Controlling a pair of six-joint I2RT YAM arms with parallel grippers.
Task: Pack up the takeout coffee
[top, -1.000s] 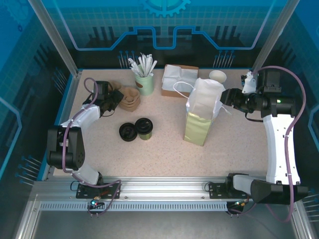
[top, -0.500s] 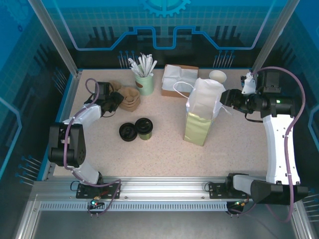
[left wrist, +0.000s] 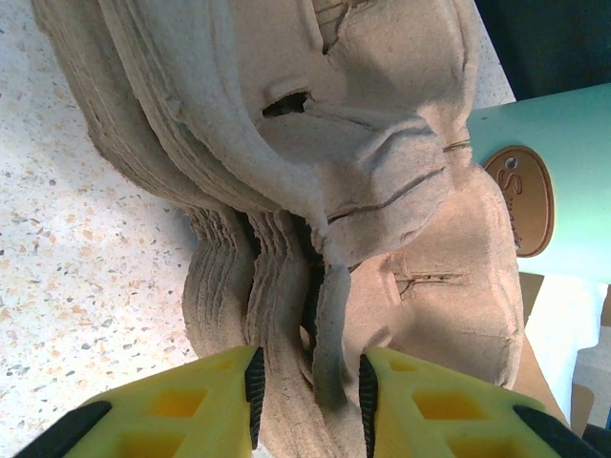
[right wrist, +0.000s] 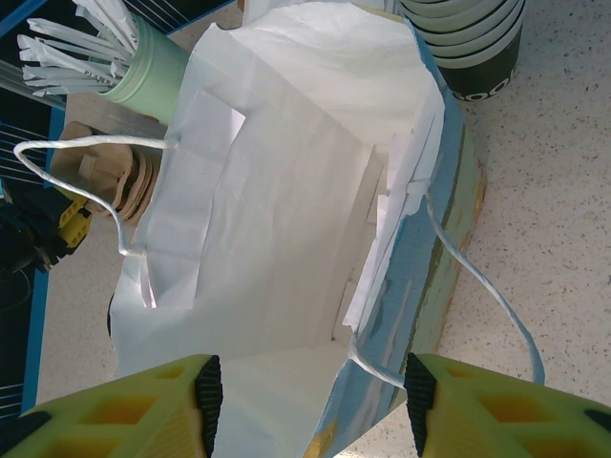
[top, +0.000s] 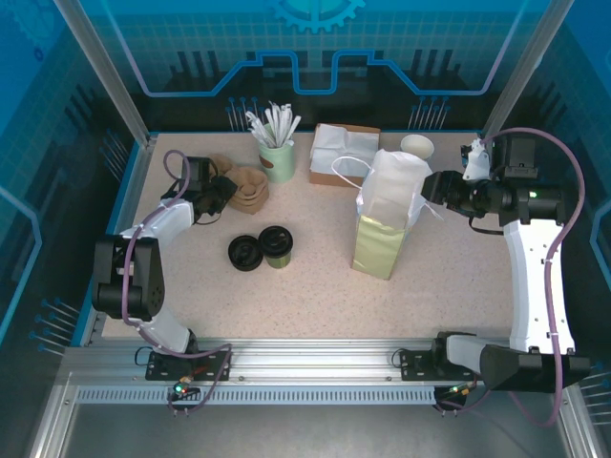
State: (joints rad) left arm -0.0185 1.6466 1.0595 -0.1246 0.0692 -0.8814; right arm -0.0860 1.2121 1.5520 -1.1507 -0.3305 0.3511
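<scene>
The takeout coffee [top: 277, 244], a short dark-green cup with a black lid, stands at the table's middle left, apart from both grippers. The tall white paper bag [top: 387, 229] stands upright and open to its right. My right gripper [top: 427, 194] is open at the bag's right rim. In the right wrist view its jaws [right wrist: 310, 396] straddle the rim of the bag [right wrist: 286, 191] without pinching it. My left gripper [top: 221, 191] is at the back left, part open and closing around the edge of a stack of brown pulp cup carriers [left wrist: 363, 172], with layers between its pads.
A pile of loose black lids [top: 244, 253] lies just left of the coffee. A mint cup of wrapped straws [top: 277, 157], a brown box of white napkins [top: 339, 153] and a stack of lidless cups [top: 416, 145] line the back. The carrier stack [top: 250, 188] sits beside the mint cup.
My left gripper's jaws have narrowed around the carrier stack's edge. The right arm, the bag and the coffee have not moved.
</scene>
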